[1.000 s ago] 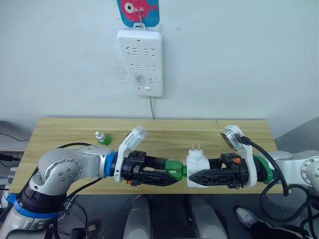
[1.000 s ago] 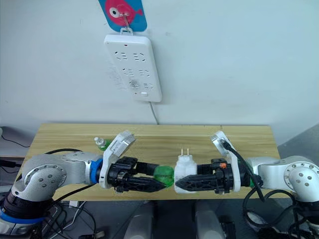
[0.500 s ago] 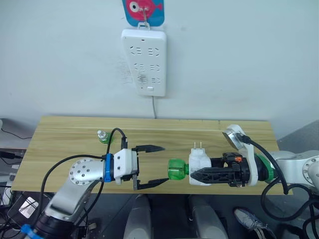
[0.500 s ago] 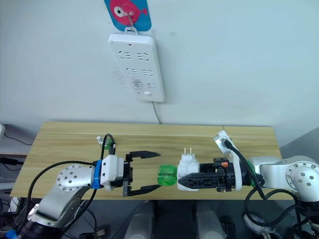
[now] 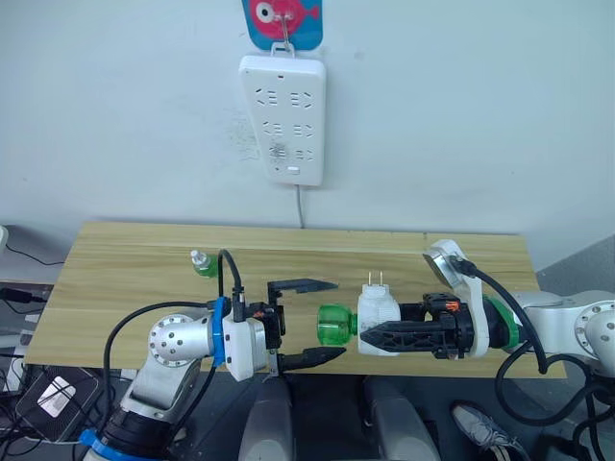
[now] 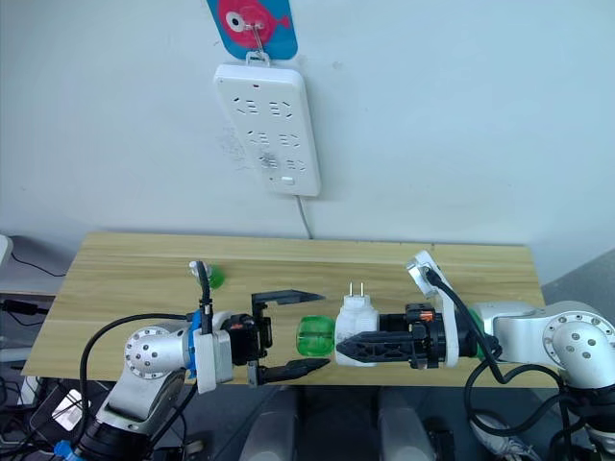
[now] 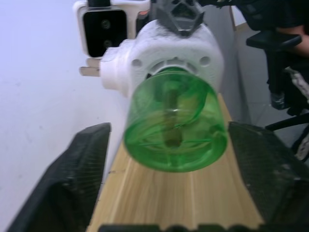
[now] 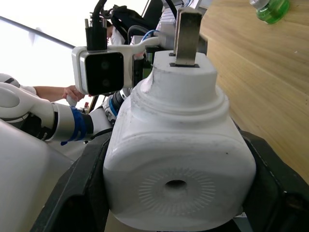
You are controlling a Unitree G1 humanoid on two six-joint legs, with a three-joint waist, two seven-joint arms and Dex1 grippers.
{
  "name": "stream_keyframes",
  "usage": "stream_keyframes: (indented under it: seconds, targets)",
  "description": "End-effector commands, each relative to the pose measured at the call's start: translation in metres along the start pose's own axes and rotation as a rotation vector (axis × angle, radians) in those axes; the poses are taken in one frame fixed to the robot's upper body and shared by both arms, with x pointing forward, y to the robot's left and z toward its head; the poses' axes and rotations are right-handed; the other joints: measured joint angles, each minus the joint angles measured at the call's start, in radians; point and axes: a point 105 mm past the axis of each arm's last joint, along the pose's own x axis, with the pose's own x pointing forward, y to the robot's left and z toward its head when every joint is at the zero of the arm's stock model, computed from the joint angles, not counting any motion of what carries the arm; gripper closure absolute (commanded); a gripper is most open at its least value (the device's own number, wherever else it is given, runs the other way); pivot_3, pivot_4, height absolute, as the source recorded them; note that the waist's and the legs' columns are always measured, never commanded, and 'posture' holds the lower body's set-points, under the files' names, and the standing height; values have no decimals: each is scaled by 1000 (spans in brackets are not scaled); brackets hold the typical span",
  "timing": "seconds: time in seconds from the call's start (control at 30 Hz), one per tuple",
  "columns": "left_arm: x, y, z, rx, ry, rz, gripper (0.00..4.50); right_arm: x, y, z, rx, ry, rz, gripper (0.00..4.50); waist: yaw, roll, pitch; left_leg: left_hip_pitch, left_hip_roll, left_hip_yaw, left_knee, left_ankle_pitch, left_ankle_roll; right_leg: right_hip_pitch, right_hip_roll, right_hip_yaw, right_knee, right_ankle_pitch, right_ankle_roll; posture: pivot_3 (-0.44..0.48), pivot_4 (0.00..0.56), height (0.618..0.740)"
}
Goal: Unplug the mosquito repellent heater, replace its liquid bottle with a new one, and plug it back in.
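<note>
The white mosquito repellent heater (image 5: pixel 378 309) hangs over the table, prongs up, with my right gripper (image 5: pixel 373 335) shut on its sides. Its liquid bottle (image 5: pixel 334 325), green and translucent, still sticks out of the heater toward my left arm; the left wrist view shows its dark wick (image 7: pixel 170 113) inside. My left gripper (image 5: pixel 338 319) is open, one finger on the wall side and one on the front side of the bottle (image 7: pixel 175 121), touching neither side. The new one (image 5: pixel 202 264), a green bottle with a whitish cap, stands upright on the table at the back left.
The wooden table (image 5: pixel 461 254) stands against the wall in front of me. A long white power strip (image 5: pixel 284 120) hangs on the wall above its middle, under a blue and pink hook plate. A person's hand (image 8: pixel 73 92) shows far behind my left arm.
My left gripper let go of the green bottle, opened and pulled back left, then came back with its fingers open on either side of the bottle. The right gripper kept holding the heater.
</note>
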Motion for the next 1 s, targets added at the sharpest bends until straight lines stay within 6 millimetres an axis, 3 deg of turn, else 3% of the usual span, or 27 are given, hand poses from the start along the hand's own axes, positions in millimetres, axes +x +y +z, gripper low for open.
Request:
stream_keyframes:
  seconds: [0.03, 0.1, 0.17, 0.37, 0.47, 0.63, 0.87, 0.93, 1.0]
  targets:
    - [4, -1, 10, 4, -45, -23, 1782, 1, 10, 4, -25, -9, 38, 1440, 0, 0, 0, 0, 0, 0, 0, 0, 0, 0, 0, 0, 0, 0, 0, 22, 322, 740]
    - [5, 2, 14, -3, -55, -33, 2289, 2, 9, 3, -24, -10, 35, 1440, 0, 0, 0, 0, 0, 0, 0, 0, 0, 0, 0, 0, 0, 0, 0, 22, 322, 740]
    - [3, -1, 14, -65, -29, -86, 2298, 2, 9, 3, -25, -9, 31, 1440, 0, 0, 0, 0, 0, 0, 0, 0, 0, 0, 0, 0, 0, 0, 0, 22, 322, 740]
    - [-6, -9, 28, -815, 132, -264, 2298, 3, 7, 3, -44, -5, 17, 1440, -3, 1, 2, 1, 0, -2, 0, 0, 0, 0, 1, -1, 4, 0, 0, 29, 324, 740]
    - [-11, 3, 29, -1010, 175, -261, 2298, 2, 7, 1, -62, 11, 9, 1440, -4, 1, 2, 1, 0, -2, 0, 0, 0, 0, 1, -1, 5, -2, 3, 26, 324, 740]
    - [-16, 14, 22, -1114, 206, -207, 2298, -3, 6, -2, -93, 40, -16, 1440, -8, 1, 2, 1, 0, -1, 0, 0, 0, -1, 1, -1, 4, -3, 4, 19, 324, 740]
    - [-28, 7, 27, -1227, 222, -228, 2298, -16, 0, -3, -119, 53, -78, 1440, -7, 1, 2, 1, 0, -1, -1, 0, 0, -2, 0, -1, 4, -1, 0, 23, 325, 740]
    - [-29, 5, 26, -1215, 234, -218, 2298, -22, -5, -2, -134, 54, -122, 1440, -6, 1, 2, 1, 0, -1, -1, 0, 0, -2, 0, -1, 4, -1, 0, 25, 326, 740]
    - [-34, 0, 20, -1155, 274, -204, 2298, -38, -25, -1, -171, 77, -269, 1440, -5, 1, 2, 1, 0, -1, -1, 0, 0, -1, 0, -1, 3, -1, 0, 22, 328, 740]
